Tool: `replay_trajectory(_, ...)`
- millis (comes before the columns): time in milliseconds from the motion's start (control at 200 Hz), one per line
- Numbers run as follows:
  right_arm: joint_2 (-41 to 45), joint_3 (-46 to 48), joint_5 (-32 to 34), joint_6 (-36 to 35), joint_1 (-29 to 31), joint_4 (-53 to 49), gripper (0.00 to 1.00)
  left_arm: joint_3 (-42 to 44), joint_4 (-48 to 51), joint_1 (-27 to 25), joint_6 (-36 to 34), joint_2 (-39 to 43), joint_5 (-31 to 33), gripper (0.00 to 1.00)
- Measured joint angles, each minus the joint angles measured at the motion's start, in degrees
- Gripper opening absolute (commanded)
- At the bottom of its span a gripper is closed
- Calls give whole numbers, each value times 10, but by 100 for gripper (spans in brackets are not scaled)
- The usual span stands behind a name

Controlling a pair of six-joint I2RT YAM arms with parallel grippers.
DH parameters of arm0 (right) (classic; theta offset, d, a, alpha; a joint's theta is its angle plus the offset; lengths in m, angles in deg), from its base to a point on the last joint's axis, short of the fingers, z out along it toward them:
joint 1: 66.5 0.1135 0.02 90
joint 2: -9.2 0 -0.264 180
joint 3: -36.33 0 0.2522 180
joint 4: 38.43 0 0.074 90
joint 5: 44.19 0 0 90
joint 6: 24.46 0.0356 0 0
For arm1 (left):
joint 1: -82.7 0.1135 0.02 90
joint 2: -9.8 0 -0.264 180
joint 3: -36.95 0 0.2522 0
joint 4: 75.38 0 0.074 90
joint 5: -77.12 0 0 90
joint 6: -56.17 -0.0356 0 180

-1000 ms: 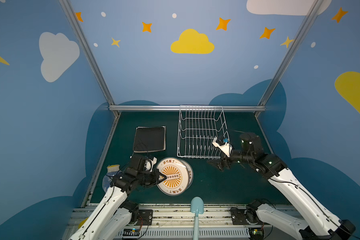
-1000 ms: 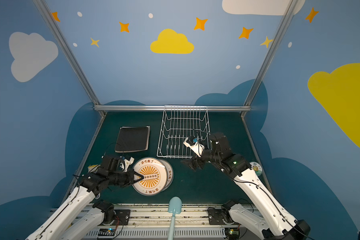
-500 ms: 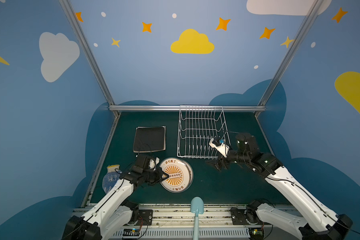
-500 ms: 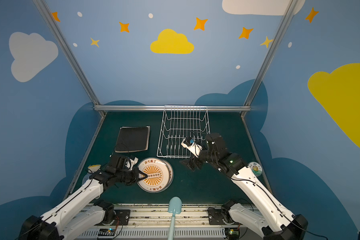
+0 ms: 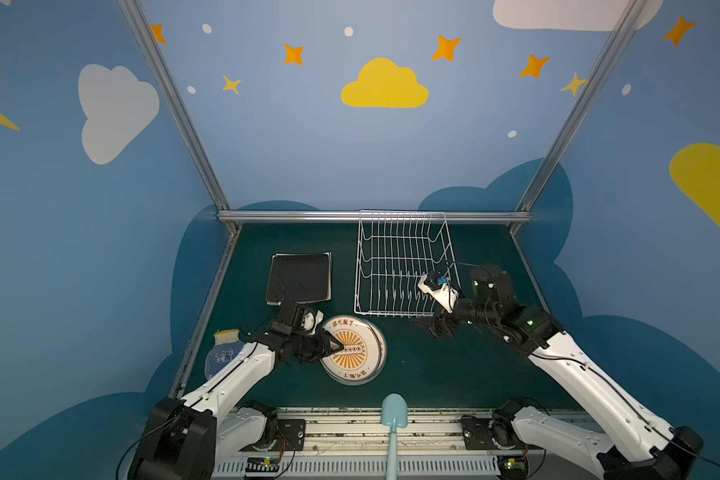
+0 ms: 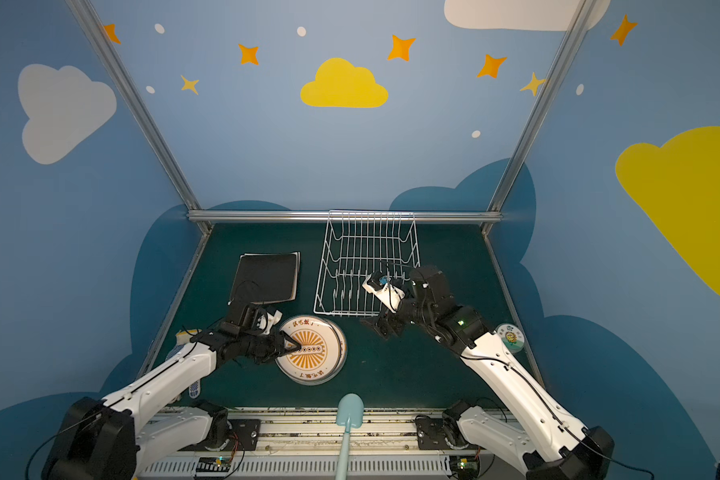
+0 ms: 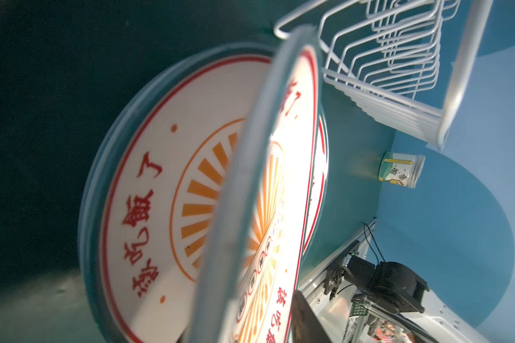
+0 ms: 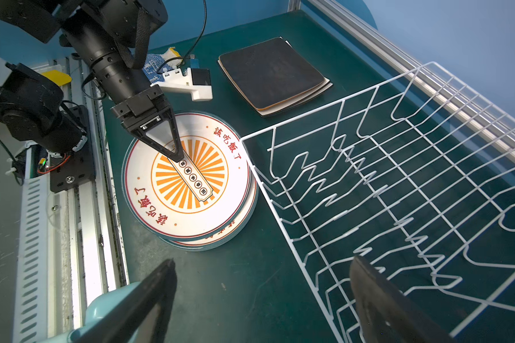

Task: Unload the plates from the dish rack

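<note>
White wire dish rack (image 5: 395,270) (image 6: 366,270) (image 8: 369,190) (image 7: 378,74) stands at the far side of the dark green worktop (image 5: 454,374) (image 6: 391,374). All places below are given from the rack.

The black square plate (image 5: 300,276) (image 6: 267,278) (image 8: 271,71) lies flat just left of the rack, level with its middle and clear of the wires. The cream square plates (image 8: 326,84) show only as pale edges under the black one.

The round plates (image 5: 364,365) (image 6: 321,368) (image 8: 191,208) are stacked flat just off the rack's near-left corner. They are close to the wire, with a thin gap in the right wrist view. Printed faces are up, with an orange sunburst and red characters. Several rims show, exact count unclear.

The left pincer (image 5: 335,345) (image 6: 294,347) (image 8: 177,157) reaches over that stack from the side away from the rack, tips at the centre of the top face. In the left wrist view the top round plate (image 7: 250,178) runs edge-on between the jaws, tilted off the plate beneath and blurred. Cannot tell whether the jaws clamp it or stand loose.

The right pincer (image 5: 433,329) (image 6: 381,328) (image 8: 262,261) hangs high at the rack's near edge, toward the near-right corner. Its jaws are spread wide, with only worktop and rack wire between them, and it touches no plate.

A pale blue shovel (image 5: 393,409) (image 6: 350,409) (image 8: 101,308) sits well in front of the rack at the worktop's front edge. A blue-white glove (image 5: 223,353) lies far left of the rack, beyond the round stack.
</note>
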Motion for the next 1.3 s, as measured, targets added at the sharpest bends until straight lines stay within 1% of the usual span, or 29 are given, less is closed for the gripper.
replay_trajectory(125,-1,2,2,0,0,4,90,-22,19,6,-22,-16,-2,55)
replay_trajectory(265,-2,7,4,4,0,7,90,-40,34,7,-37,-23,-1,73)
replay_trajectory(390,-6,8,5,6,0,11,90,-43,43,8,-47,-23,2,85)
replay_trajectory(601,-14,8,5,7,0,21,90,-46,58,8,-49,-23,12,96)
replay_trajectory(716,-18,8,5,7,0,23,91,-58,69,8,-51,-23,22,99)
replay_trajectory(1302,-12,26,23,3,2,32,91,-97,123,8,-60,-22,90,100)
